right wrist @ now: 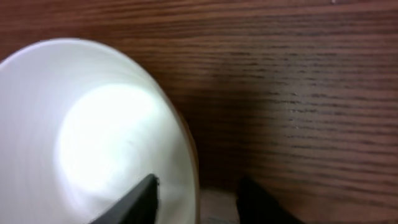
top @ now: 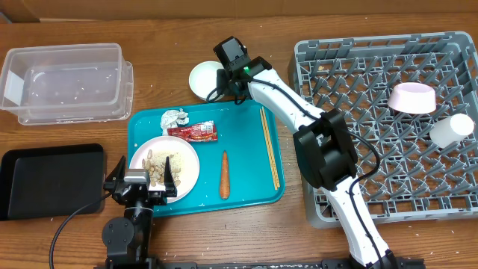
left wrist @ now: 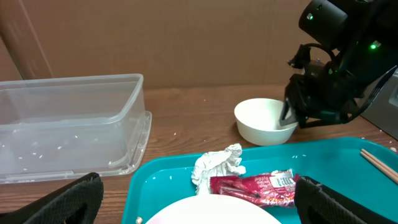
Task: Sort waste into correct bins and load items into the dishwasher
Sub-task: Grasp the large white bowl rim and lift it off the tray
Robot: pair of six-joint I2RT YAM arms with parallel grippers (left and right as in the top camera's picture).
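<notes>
Wooden surface (top: 172, 30) carries the white bowl (top: 205, 79), beside the teal tray's (top: 246, 149) far edge. Right tool (right wrist: 199, 186) straddles its rim, narrowly parted, not yet pinching. Bowl looks stiff, light, glossy, probably slippery: pinch the rim firmly. Left tool (left wrist: 199, 186) gapes wide, empty.
</notes>
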